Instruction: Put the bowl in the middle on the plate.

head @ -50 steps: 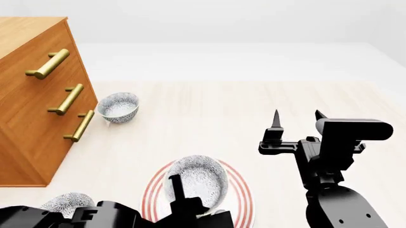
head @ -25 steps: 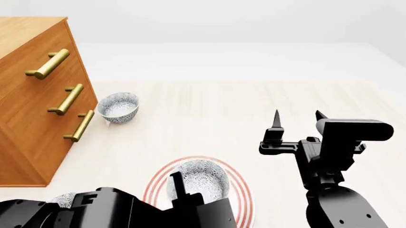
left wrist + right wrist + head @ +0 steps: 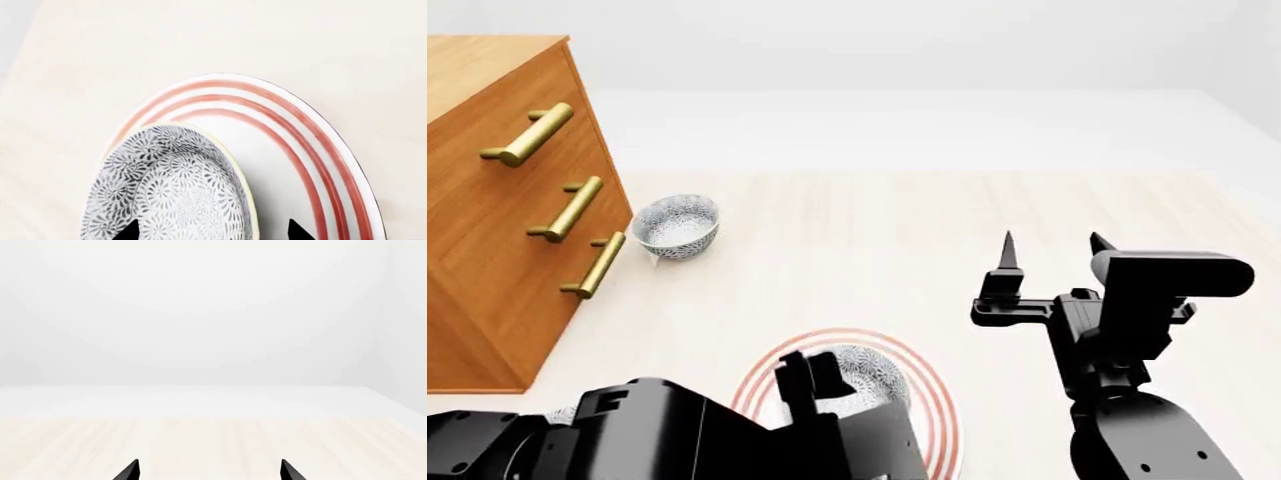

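The bowl point(image 3: 180, 190), white with a dense grey-blue floral pattern, rests on the plate point(image 3: 300, 145), which is white with red rings, off-centre toward one side. My left gripper point(image 3: 213, 231) hangs open just above them. One fingertip is over the bowl's inside and the other over bare plate, with the bowl's rim between them. In the head view the left gripper point(image 3: 811, 375) and its arm cover the near part of the bowl point(image 3: 874, 372) and the plate point(image 3: 928, 400). My right gripper point(image 3: 1050, 250) stands open and empty above the table at the right.
A wooden drawer cabinet point(image 3: 494, 200) with brass handles stands at the left. Another patterned bowl point(image 3: 677, 225) sits on the table beside its lowest handle. The pale wooden tabletop point(image 3: 894, 240) stretches back to a far edge.
The bowl has dropped from a raised position onto the plate. My left arm has moved forward and now covers more of the plate. The right arm has not moved.
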You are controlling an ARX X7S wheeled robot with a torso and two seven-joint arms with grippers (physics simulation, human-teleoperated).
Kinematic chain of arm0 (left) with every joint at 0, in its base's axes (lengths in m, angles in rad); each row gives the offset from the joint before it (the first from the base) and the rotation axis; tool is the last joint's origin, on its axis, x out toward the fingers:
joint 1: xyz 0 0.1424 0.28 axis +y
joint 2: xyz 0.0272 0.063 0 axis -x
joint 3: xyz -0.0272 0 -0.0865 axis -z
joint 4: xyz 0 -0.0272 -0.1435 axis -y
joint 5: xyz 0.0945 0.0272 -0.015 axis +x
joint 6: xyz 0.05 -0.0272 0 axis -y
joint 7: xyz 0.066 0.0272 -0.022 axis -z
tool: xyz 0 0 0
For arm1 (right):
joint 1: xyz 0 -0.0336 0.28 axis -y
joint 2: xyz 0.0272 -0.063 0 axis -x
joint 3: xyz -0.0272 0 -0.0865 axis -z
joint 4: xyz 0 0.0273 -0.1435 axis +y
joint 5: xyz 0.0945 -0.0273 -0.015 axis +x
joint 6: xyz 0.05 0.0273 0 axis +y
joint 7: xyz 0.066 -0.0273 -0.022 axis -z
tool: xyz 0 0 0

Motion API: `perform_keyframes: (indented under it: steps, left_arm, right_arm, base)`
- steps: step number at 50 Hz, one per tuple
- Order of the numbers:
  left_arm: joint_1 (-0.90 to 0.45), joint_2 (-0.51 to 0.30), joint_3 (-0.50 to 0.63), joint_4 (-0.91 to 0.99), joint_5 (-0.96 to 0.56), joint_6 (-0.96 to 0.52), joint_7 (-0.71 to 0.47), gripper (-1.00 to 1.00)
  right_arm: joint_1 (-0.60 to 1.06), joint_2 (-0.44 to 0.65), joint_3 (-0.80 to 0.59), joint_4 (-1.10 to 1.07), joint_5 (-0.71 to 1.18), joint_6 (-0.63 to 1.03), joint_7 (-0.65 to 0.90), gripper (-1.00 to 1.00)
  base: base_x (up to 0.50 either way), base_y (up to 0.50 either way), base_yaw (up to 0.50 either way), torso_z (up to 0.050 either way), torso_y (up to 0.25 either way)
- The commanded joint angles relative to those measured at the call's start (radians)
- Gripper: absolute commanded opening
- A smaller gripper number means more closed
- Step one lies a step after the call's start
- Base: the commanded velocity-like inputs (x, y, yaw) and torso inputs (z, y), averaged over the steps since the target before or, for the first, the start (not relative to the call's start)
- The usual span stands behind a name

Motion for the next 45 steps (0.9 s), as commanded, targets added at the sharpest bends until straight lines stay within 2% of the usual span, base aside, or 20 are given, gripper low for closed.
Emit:
perform_keyframes:
  steps: [1,6,9,10,15,24,27,32,34,35,38,45]
  left_arm:
    - [-0.019,-0.006,-0.039,0.025,-0.067,-0.022,-0.027,1.00]
    - [-0.049,-0.024,-0.086,0.077,-0.168,-0.061,-0.088,1.00]
    - [-0.051,-0.024,-0.086,0.077,-0.173,-0.061,-0.092,1.00]
    - [-0.086,-0.040,-0.123,0.101,-0.279,-0.090,-0.161,1.00]
    - [-0.172,-0.066,-0.180,0.124,-0.525,-0.090,-0.294,1.00]
    - [-0.231,-0.109,-0.219,0.176,-0.643,-0.054,-0.337,1.00]
    - [-0.237,-0.122,-0.237,0.182,-0.651,-0.042,-0.321,1.00]
    - [-0.262,-0.181,-0.343,0.170,-0.678,0.024,-0.224,1.00]
    - [-0.260,-0.224,-0.424,0.148,-0.689,0.087,-0.160,1.00]
    - [-0.228,-0.276,-0.514,0.114,-0.688,0.184,-0.132,1.00]
    - [-0.154,-0.320,-0.589,0.078,-0.636,0.296,-0.140,1.00]
    - [0.033,-0.375,-0.671,0.043,-0.520,0.458,-0.073,1.00]
  right_arm:
    - [0.002,0.003,-0.003,0.004,0.004,-0.003,0.004,1.00]
    - [0.002,0.005,-0.006,0.002,0.006,-0.002,0.006,1.00]
    - [0.002,0.006,-0.006,0.002,0.007,-0.002,0.007,1.00]
    - [0.004,0.006,-0.006,0.005,0.008,-0.003,0.007,1.00]
    - [0.012,0.006,-0.013,0.009,0.009,0.000,0.008,1.00]
    - [0.023,0.009,-0.024,0.008,0.012,0.010,0.011,1.00]
    - [0.027,0.011,-0.022,0.000,0.017,0.019,0.014,1.00]
    - [0.033,0.014,-0.024,-0.004,0.020,0.026,0.017,1.00]
    - [0.036,0.016,-0.022,-0.016,0.024,0.035,0.020,1.00]
    - [0.039,0.018,-0.021,-0.020,0.025,0.039,0.021,1.00]
    - [0.049,0.020,-0.028,-0.026,0.026,0.050,0.024,1.00]
    - [0.059,0.025,-0.032,-0.042,0.026,0.062,0.032,1.00]
  base:
    - [0.00,0.00,0.00,0.000,0.000]
    - [0.00,0.00,0.00,0.000,0.000]
    - [0.00,0.00,0.00,0.000,0.000]
    - [0.00,0.00,0.00,0.000,0.000]
    - [0.00,0.00,0.00,0.000,0.000]
    - [0.00,0.00,0.00,0.000,0.000]
    - [0.00,0.00,0.00,0.000,0.000]
    - [0.00,0.00,0.00,0.000,0.000]
    - [0.00,0.00,0.00,0.000,0.000]
    - [0.00,0.00,0.00,0.000,0.000]
    - [0.00,0.00,0.00,0.000,0.000]
    - [0.00,0.00,0.00,0.000,0.000]
